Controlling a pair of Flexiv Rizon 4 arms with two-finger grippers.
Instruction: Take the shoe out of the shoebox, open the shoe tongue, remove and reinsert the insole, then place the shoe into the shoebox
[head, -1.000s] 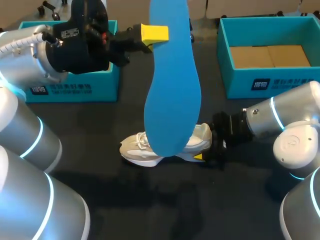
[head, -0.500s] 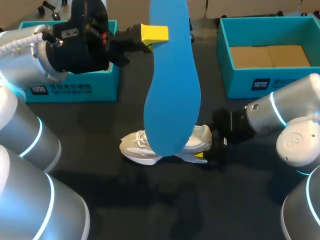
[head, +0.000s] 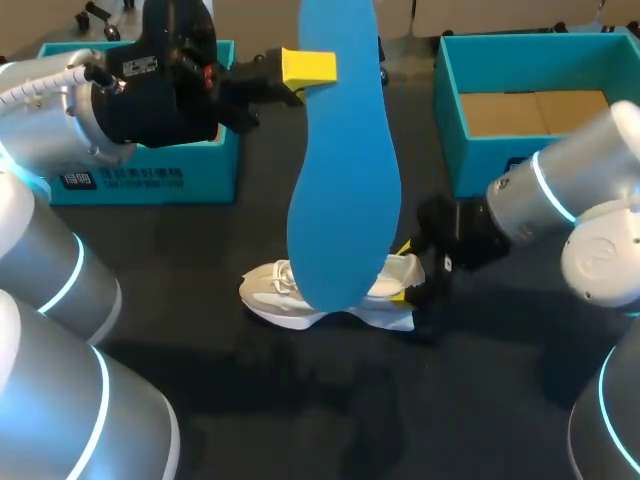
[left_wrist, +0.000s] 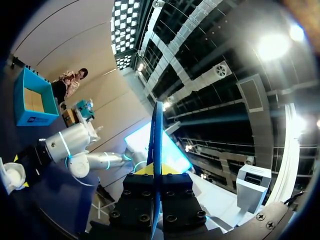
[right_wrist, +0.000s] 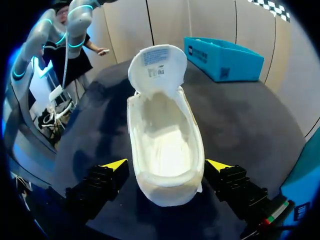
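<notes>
The right gripper (head: 404, 270) has risen a little at the heel of the shoe (right_wrist: 165, 135). Its fingers are spread either side of the heel and grip nothing. The shoe sits mid-table, its tongue open, ready for reinsertion. The left gripper (head: 308, 66) stays clamped on the insole (head: 345, 170), which hangs above the shoe. There is one shoe, one insole and two boxes: the left box (head: 140, 180) and the right box (head: 540, 150), at the table's far corners.

Saw only toe and heel of the shoe (head: 265, 298), otherwise hidden behind the insole (head: 345, 180), itself cropped at 12 o'clock.

flat blue foam insole (head: 345, 200): matt, smooth; white low shoe (right_wrist: 165, 150): soft cloth upper, smooth lining; teal open shoebox (head: 480, 165): matt cardboard; black tabletop (head: 300, 400): matt
</notes>
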